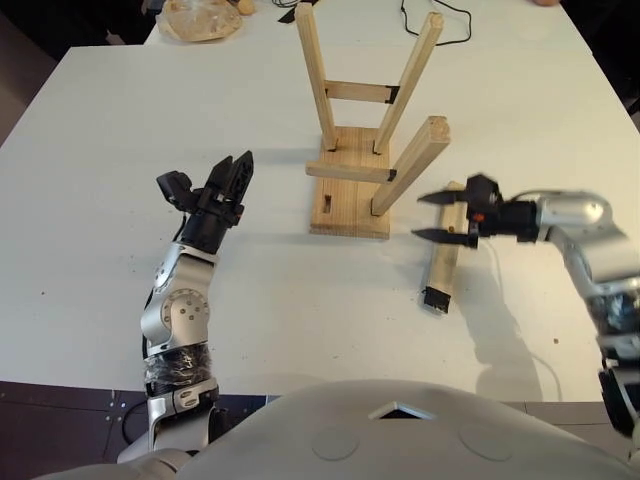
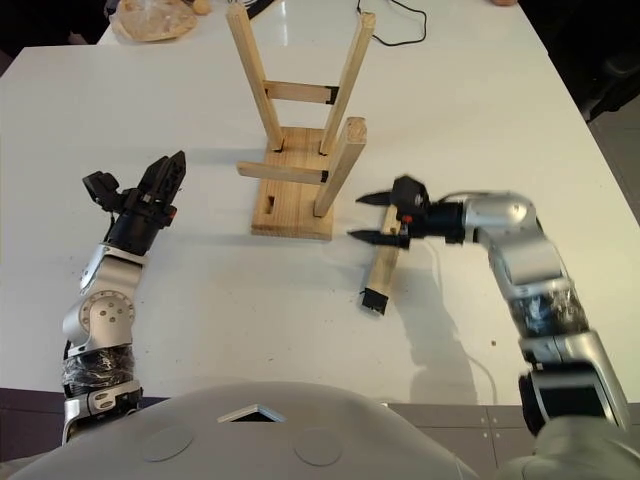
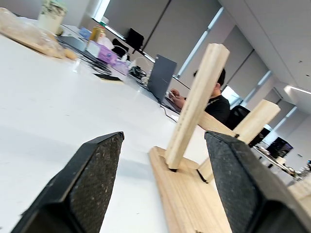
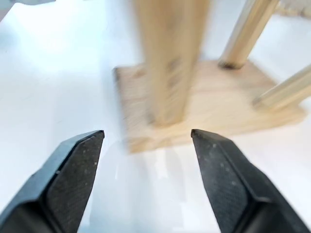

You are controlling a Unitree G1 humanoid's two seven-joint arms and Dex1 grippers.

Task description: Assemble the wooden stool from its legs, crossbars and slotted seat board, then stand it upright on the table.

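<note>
Three pale square wooden legs [image 1: 412, 165] stand in the flat rectangular wooden seat board [image 1: 345, 215], which lies upside down mid-table, and one short wooden crossbar links the two far legs, while another juts from the near leg with its left end free. The fourth leg, a loose wooden bar with a dark end [image 1: 443, 265], lies on the white table [image 1: 100, 120] just right of the board.

Fitting that last leg looks to be the step in hand. The right gripper [image 1: 420, 217] hovers over the bar's far end, fingers spread and empty. It likely needs to drop, pinch the bar, and carry it to the open slot [image 1: 328, 205] at the board's near-left corner.

The nearest standing leg and the front crossbar lie across that path. The left gripper [image 1: 237, 165] waits left of the board, pads [image 3: 92, 179] apart. A crumpled clear plastic bag [image 1: 200, 18] and a black cable [image 1: 440, 20] sit at the far edge, well apart.
</note>
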